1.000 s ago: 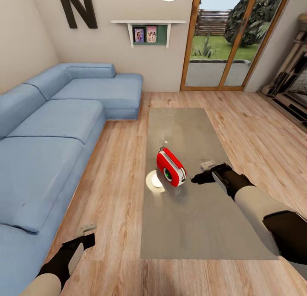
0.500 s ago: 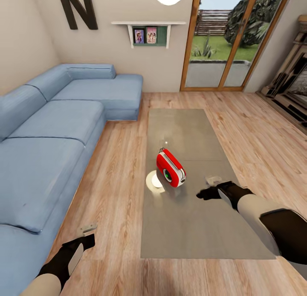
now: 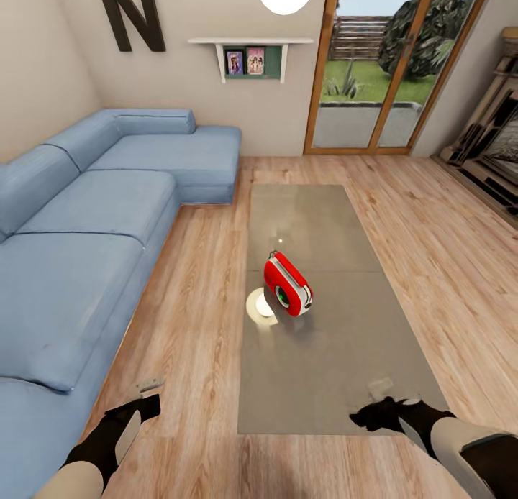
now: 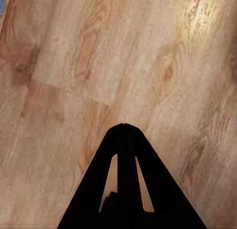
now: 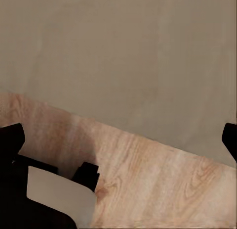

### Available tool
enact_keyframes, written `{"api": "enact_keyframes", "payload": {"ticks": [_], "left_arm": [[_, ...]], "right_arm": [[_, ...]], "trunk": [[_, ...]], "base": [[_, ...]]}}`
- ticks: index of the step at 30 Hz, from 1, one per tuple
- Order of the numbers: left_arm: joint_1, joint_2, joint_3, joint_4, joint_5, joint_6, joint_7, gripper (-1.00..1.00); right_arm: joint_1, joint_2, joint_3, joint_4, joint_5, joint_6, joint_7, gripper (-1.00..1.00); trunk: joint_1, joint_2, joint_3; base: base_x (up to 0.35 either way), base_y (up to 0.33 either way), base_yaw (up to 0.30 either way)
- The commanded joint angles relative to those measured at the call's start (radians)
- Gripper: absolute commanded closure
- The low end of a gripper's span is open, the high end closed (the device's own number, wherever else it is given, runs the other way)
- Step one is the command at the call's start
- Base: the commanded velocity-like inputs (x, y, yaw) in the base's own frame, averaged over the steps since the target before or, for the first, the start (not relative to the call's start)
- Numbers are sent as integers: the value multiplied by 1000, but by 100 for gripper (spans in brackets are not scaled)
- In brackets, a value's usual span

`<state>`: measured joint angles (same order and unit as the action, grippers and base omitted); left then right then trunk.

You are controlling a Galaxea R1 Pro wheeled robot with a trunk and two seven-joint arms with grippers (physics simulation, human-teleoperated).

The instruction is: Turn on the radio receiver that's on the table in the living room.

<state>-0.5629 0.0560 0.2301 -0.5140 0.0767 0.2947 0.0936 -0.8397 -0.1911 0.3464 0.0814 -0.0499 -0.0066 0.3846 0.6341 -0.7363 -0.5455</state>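
The red radio receiver (image 3: 288,283) stands upright near the middle of the long grey-brown table (image 3: 324,355), its round dark dial facing me. My right gripper (image 3: 360,417) hovers at the table's near edge, well short of the radio and to its right. In the right wrist view the right gripper (image 5: 121,135) is open, its dark fingertips (image 5: 11,136) far apart over the table edge and wood floor. My left gripper (image 3: 149,404) hangs over the floor near the sofa; its fingers (image 4: 123,132) meet at a point, shut on nothing.
A blue L-shaped sofa (image 3: 79,226) runs along the left, with a strip of plank floor (image 3: 194,305) between it and the table. Wood-framed glass doors (image 3: 381,67) stand at the back; a fireplace stands at the right wall.
My right arm has drawn back from just right of the radio to the table's near edge. The radio and the left arm have stayed put.
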Motion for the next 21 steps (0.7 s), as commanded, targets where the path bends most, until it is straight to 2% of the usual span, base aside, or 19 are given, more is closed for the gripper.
{"api": "enact_keyframes", "payload": {"ticks": [1, 5, 13, 15, 16, 17, 18, 19, 20, 21], "left_arm": [[0, 0, 0, 0, 0, 0, 0, 100], [0, 1, 0, 0, 0, 0, 0, 100], [0, 1, 0, 2, 0, 0, 0, 100], [0, 4, 0, 36, -2, 0, 1, 100], [0, 11, 0, 62, -2, -2, 1, 100], [0, 33, 0, 113, -1, -12, 1, 100], [0, 66, -2, 189, -1, -41, 0, 100], [0, 87, -5, 249, 0, -68, 0, 100], [0, 112, -14, 356, -1, -116, 0, 100], [0, 127, -22, 435, -1, -155, 0, 100]], "right_arm": [[18, -2, -1, 0, -1, -4, 0, -100], [80, -10, -2, 0, 0, -13, 0, -100], [199, -46, -1, 0, 1, -51, -5, -100], [223, -51, -2, 0, 1, -52, -13, -100], [232, -54, -2, 0, 1, -52, -18, -100], [245, -58, -2, 0, 1, -52, -30, -100], [260, -61, -2, 0, 0, -51, -60, -100], [270, -62, -1, 0, 0, -51, -89, -100], [287, -63, -2, 0, -1, -51, -135, -100], [298, -61, -2, 0, -1, -50, -163, -100]], "trunk": [[-4, 7, 3], [-19, 35, 16], [-50, 91, 41], [-58, 105, 47], [-61, 112, 50], [-65, 119, 53], [-69, 126, 57], [-73, 133, 60], [-77, 140, 63], [-81, 147, 66]], "base": [[0, 0, 0], [0, 0, 0], [0, 0, 0], [0, 0, 0], [0, 0, 0], [0, 0, 0], [0, 0, 0], [0, 0, 0], [0, 0, 0], [0, 0, 0]]}}
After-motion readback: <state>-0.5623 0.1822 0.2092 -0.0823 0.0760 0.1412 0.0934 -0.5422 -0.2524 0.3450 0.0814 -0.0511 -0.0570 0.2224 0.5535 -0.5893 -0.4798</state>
